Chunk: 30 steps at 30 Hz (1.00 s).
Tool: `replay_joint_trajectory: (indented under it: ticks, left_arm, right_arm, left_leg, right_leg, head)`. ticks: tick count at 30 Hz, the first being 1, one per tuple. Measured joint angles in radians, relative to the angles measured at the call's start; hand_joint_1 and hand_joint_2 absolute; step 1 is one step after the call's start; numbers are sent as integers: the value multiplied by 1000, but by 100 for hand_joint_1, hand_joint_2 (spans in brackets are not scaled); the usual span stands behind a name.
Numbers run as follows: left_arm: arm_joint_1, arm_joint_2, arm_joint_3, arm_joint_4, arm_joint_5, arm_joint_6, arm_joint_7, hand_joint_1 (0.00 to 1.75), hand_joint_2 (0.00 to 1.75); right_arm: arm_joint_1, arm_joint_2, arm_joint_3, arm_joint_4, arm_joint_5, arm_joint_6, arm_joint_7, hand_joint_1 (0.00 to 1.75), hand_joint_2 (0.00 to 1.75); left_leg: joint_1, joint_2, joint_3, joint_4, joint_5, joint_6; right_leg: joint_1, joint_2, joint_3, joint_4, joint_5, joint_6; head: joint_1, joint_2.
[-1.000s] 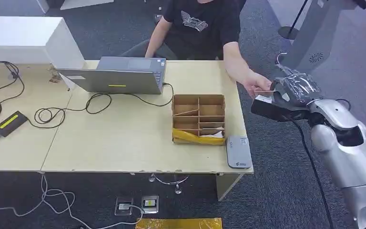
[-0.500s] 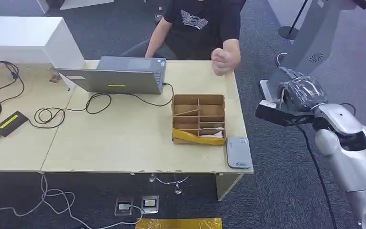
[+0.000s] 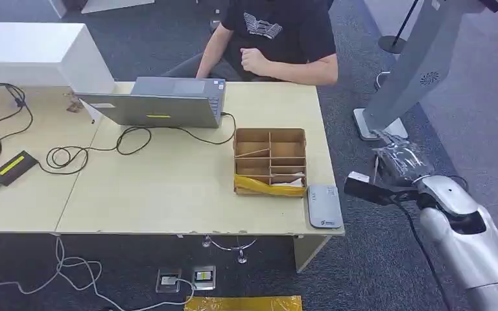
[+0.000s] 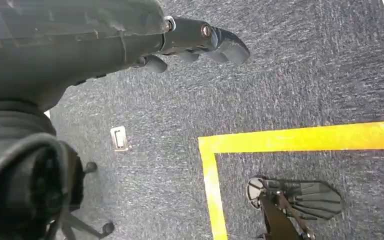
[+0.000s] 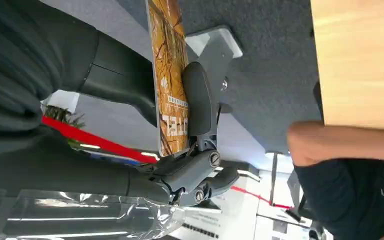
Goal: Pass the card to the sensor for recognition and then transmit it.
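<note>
While the right hand (image 3: 399,159), wrapped in crinkled clear plastic, hangs off the table's right end over the grey carpet (image 3: 363,259), it pinches a thin orange-and-brown printed card (image 5: 169,75) between thumb and dark fingers (image 5: 198,100), the card standing edge-on. The grey rounded card reader (image 3: 325,206) lies flat at the table's near right corner, apart from the hand, just beside a brown cardboard divider box (image 3: 270,159) with a yellow front strip. Farther off sit a grey laptop (image 3: 162,103), looping black cables and a seated person (image 3: 279,32) in a black shirt. The left hand (image 4: 200,42) hangs over speckled carpet with yellow floor tape (image 4: 300,140), fingers loosely apart, holding nothing.
</note>
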State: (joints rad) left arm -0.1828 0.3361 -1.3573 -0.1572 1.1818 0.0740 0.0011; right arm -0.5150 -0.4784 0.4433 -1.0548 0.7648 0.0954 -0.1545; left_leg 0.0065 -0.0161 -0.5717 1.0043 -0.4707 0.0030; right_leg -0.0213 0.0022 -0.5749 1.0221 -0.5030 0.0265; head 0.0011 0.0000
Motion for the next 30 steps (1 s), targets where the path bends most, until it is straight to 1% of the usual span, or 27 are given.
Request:
replay_joint_trajectory:
  ticks: [4, 8, 17, 30]
  left_arm:
    - [-2, 0, -1, 0, -1, 0, -1, 0, 0]
    - [-3, 0, -5, 0, -3, -4, -8, 0, 0]
    - [-5, 2, -18, 0, -10, -4, -21, 0, 0]
    - [-4, 3, -25, 0, -3, -2, -21, 0, 0]
  right_arm:
    - [5, 13, 14, 23, -11, -19, -16, 175, 175]
    - [5, 32, 36, 67, -28, -63, -42, 175, 175]
    - [-7, 93, 81, 198, -37, -145, -86, 175, 175]
    - [-32, 182, 124, 347, -26, -213, -119, 175, 175]
  left_leg:
    - [0, 0, 0, 0, 0, 0]
    - [0, 0, 0, 0, 0, 0]
    - [0, 0, 0, 0, 0, 0]
    - [0, 0, 0, 0, 0, 0]
  right_leg:
    - [0, 0, 0, 0, 0, 0]
    - [0, 0, 0, 0, 0, 0]
    - [0, 0, 0, 0, 0, 0]
    - [0, 0, 0, 0, 0, -1]
  head:
    - [0, 0]
    - [0, 0]
    - [0, 0]
    - [0, 0]
